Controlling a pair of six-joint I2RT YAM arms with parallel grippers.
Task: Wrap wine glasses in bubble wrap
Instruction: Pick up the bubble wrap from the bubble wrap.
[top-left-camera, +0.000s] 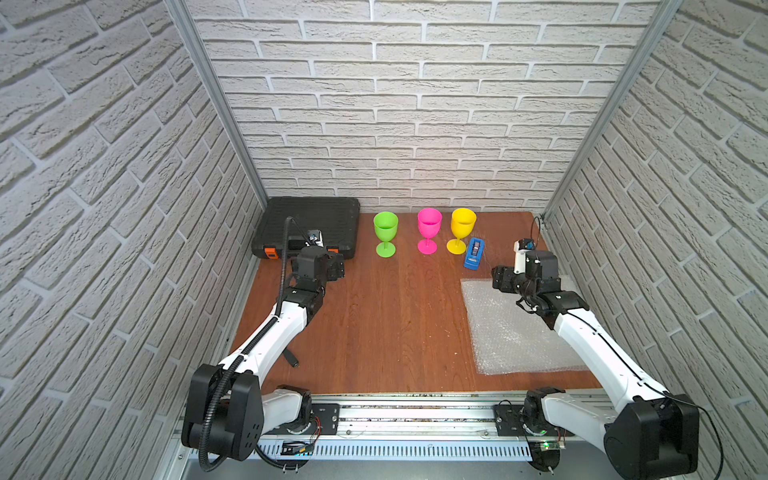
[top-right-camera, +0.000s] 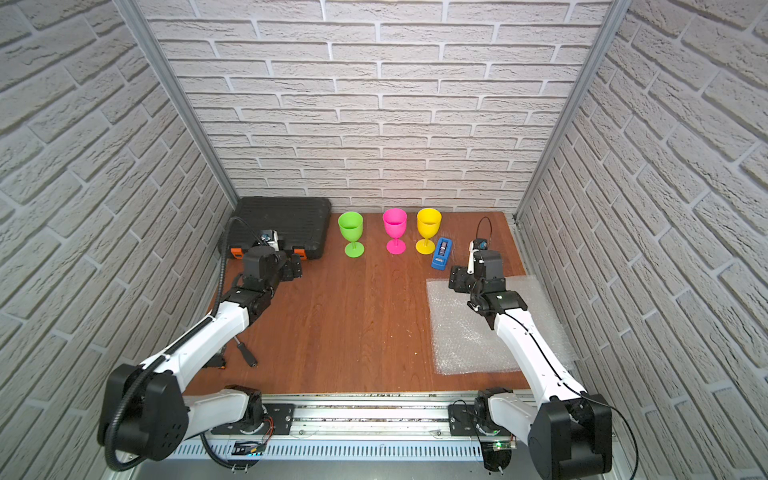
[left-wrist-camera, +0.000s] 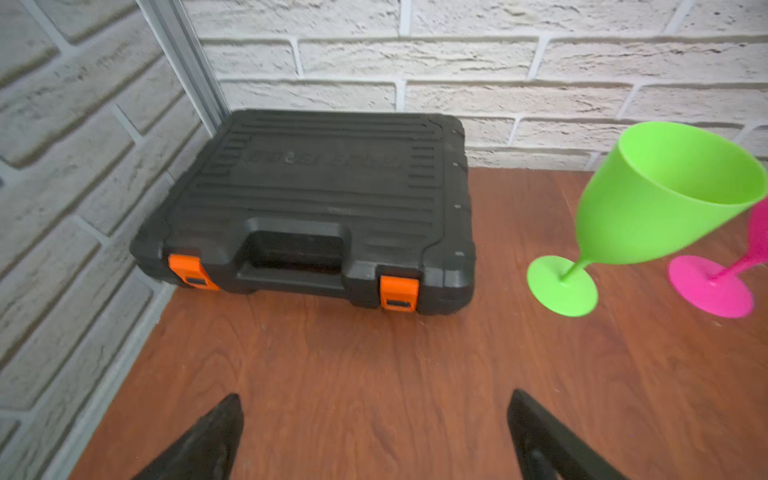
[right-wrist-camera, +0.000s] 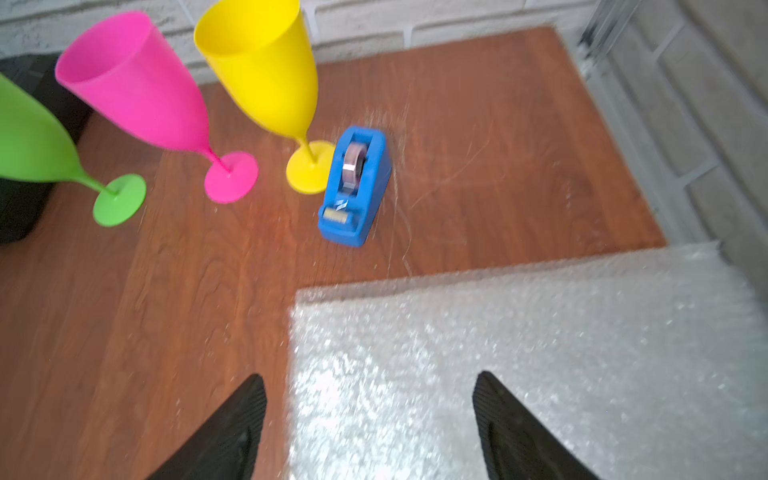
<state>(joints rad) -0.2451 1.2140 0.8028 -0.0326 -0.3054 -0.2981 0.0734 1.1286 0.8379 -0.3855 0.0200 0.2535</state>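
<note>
In both top views you have a row of three standing upright just above the middle of the frame, close to the back wall: the green wine glass, the pink wine glass and the yellow wine glass, none touching another. The blue tape dispenser sits just beside the yellow wine glass's foot, to its lower right. The bubble wrap lies flat on the tabletop in the right of the frame, below the dispenser and apart from all three glasses.

Your right end effector hangs over the wrap's upper left corner. The right wrist view shows its fingers well apart, one over bare wood and one over the wrap, with nothing gripped. The tips do not touch the sheet.

Your left end effector hovers over bare tabletop at the left centre of the top views, just below the black case. Its fingers are spread wide and hold nothing. The green wine glass is the nearest of the three to it, off to the right.
</note>
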